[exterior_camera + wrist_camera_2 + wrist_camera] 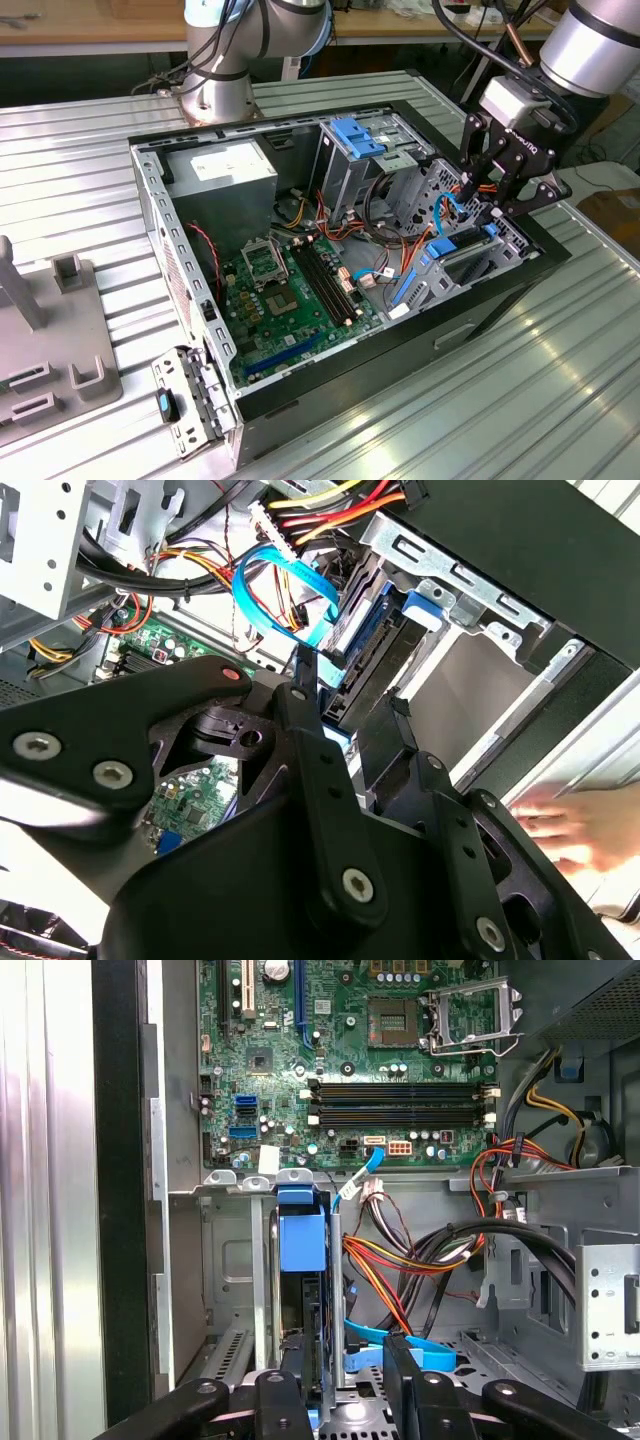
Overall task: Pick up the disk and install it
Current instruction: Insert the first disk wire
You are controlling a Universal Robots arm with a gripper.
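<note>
The disk (300,1235) stands on edge in the drive bay at the case's right end in the exterior view, where its blue rail (462,243) shows among the cables. My gripper (497,205) hangs just above that bay. In both wrist views the black fingers (295,1370) straddle the disk's near end with a gap on either side. The gripper (350,1360) looks open, and I cannot tell whether one finger touches the disk. The grey drive body with its blue frame (365,645) lies just beyond the fingertips (300,680). A blue data cable (285,580) loops beside it.
The open computer case (150,200) lies on a ribbed metal table. Inside are the motherboard (290,290), a grey power-supply box (222,170), a metal cage with a blue latch (355,135) and bundled wires (420,1260). A grey fixture (50,340) stands at the exterior view's left. A person's hand (560,830) shows outside the case.
</note>
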